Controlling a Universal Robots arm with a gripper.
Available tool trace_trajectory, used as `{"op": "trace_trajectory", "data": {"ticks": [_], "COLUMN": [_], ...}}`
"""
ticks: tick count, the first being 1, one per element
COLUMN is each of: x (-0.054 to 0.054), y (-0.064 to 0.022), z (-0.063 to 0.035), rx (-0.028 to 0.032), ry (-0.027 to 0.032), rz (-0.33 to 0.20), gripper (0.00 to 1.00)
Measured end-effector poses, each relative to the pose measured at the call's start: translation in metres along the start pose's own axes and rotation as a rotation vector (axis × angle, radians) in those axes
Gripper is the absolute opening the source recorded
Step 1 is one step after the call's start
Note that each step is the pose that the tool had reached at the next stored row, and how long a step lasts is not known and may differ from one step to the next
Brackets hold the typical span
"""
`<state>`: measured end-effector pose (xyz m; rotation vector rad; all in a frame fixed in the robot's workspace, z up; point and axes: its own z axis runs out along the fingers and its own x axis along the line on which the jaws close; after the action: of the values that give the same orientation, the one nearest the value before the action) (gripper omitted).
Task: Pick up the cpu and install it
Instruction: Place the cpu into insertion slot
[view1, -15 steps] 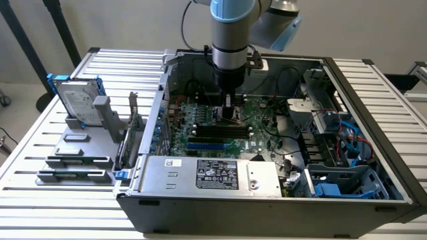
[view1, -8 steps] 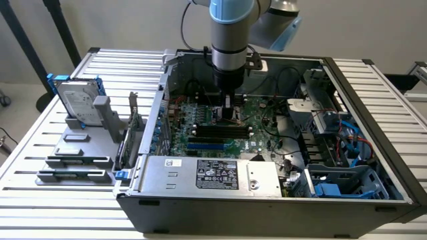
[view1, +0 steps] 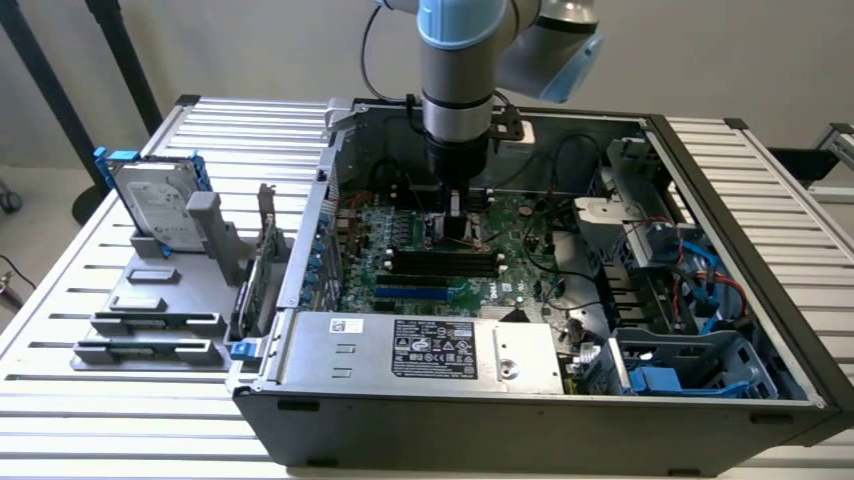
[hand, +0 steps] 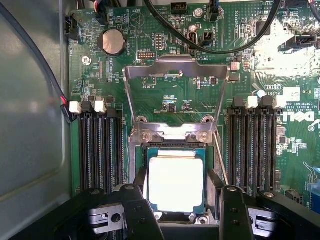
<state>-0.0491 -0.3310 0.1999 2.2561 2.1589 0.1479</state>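
Two black fingers (hand: 141, 182) of the gripper (hand: 178, 176) flank the small flat square cpu with silvery metal top and green rim (hand: 176, 184). One finger sits at each side edge, so the jaws stand fairly wide and are closed on the chip. The cpu lies level over the steel-framed socket (hand: 172, 134) of the green motherboard (hand: 165, 95), whose hinged steel load plate (hand: 175, 75) stands open. Whether the chip is fully seated I cannot tell. Long black memory slots (hand: 97, 150) run on both sides of the socket.

In the exterior view the grey, blue-capped robot arm (view1: 461, 90) reaches straight down into the open dark grey computer case (view1: 534, 420). The case lies on a desk of pale slatted metal bars (view1: 80, 400). At nine o'clock of the case a grey fixture (view1: 147, 320) carries a silver hard drive in a blue bracket (view1: 154, 205), standing on edge. A plain pale wall (view1: 267, 50) rises behind the desk at twelve o'clock, with dark stand legs (view1: 40, 78) at ten o'clock.
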Motion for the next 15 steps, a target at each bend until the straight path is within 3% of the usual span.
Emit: {"op": "trace_trajectory", "data": {"ticks": [5, 15], "x": [0.0005, 0.0005], "y": [-0.0019, -0.0019], "z": [0.0002, 0.0009], "rx": [-0.0042, -0.0048], "ry": [-0.0008, -0.0004], "rz": [0.0, -0.004], "gripper": [0.55, 0.55]}}
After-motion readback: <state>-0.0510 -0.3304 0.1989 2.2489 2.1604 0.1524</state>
